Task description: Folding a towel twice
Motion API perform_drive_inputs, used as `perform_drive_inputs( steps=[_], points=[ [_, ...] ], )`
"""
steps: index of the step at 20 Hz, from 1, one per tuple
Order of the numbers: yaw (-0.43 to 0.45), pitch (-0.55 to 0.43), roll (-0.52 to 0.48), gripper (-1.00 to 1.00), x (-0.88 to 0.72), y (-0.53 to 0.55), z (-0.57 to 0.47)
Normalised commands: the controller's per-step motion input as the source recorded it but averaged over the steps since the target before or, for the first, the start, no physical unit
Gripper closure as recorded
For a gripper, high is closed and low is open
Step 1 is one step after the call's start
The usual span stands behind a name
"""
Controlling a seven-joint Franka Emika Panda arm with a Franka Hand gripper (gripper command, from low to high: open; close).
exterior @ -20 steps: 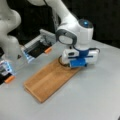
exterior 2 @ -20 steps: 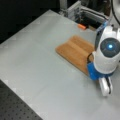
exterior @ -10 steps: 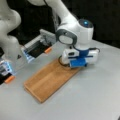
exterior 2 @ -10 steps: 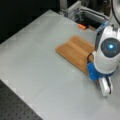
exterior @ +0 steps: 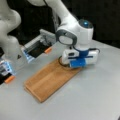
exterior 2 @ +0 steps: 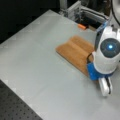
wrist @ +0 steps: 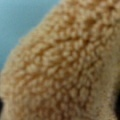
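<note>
The tan-orange towel (exterior: 50,80) lies flat on the grey table (exterior: 95,97) as a long, narrow strip, with a lengthwise crease that shows in a front view (exterior 2: 75,51). My blue-and-white gripper (exterior: 75,66) is down low on the strip's far right end, its fingers hidden under the hand. Seen in a front view from above, the gripper (exterior 2: 93,72) covers the near right end of the towel. Towel (wrist: 62,67) pile fills almost the whole wrist view at very close range, with a corner of table (wrist: 20,17) at the upper left.
The base of my white arm (exterior: 10,37) stands at the left, beside a grey box-like device (exterior: 40,46) with orange tabs (exterior: 48,50). A metal frame (exterior 2: 82,12) runs along the table's far edge. A dark perforated board (exterior 2: 12,105) borders the table at the bottom left.
</note>
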Motion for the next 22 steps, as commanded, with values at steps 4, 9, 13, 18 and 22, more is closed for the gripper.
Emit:
perform_drive_inputs(
  steps=[4, 9, 13, 18, 22],
  points=[
    [0.008, -0.054, -0.17, 1.0, -0.01, 0.06, -0.06],
    [0.071, 0.015, -0.114, 1.0, -0.09, 0.04, 0.12],
    [0.165, 0.104, -0.04, 1.0, -0.23, -0.08, 0.38],
    [0.202, 0.16, 0.048, 1.0, -0.25, -0.22, 0.35],
    [0.182, 0.172, 0.08, 1.0, -0.2, -0.32, 0.17]
  ],
)
